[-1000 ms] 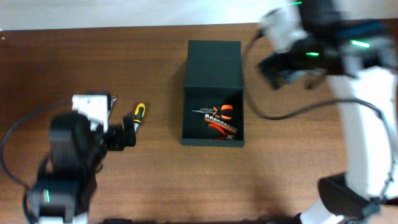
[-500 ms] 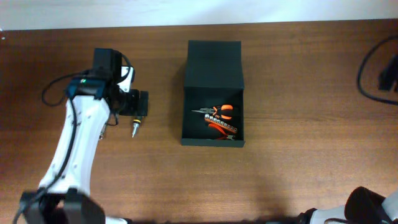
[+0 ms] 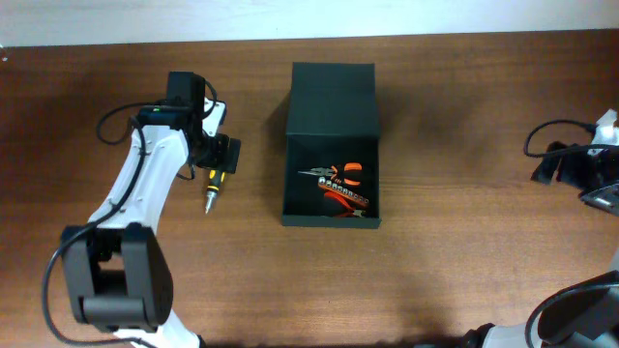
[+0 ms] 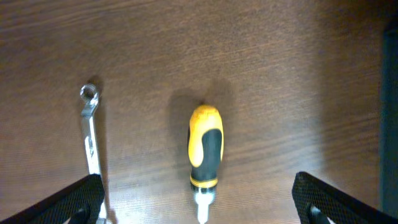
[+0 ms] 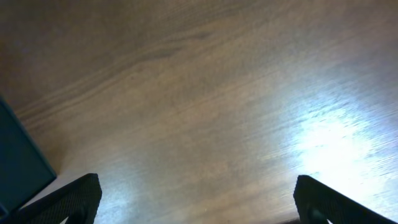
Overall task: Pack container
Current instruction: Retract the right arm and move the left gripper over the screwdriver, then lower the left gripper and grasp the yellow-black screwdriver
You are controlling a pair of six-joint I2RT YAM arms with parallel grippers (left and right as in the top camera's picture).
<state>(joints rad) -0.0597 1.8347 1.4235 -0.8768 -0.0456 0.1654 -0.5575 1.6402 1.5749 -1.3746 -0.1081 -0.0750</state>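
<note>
Plainly the left gripper (image 4: 196,190), fingers spread wide, hovers over the yellow-handled screwdriver (image 4: 205,146), its long axis square to their closing line, with the open black container (image 3: 331,97) beyond one finger, far from the open right gripper (image 5: 198,199).

The left fingers (image 4: 68,202) have swung from higher up and a little further left of the container (image 3: 332,97) to hang over the yellow screwdriver (image 4: 204,149) just left of it. The right fingers (image 5: 62,202) have drawn back from beside its lid to well right of it.
</note>
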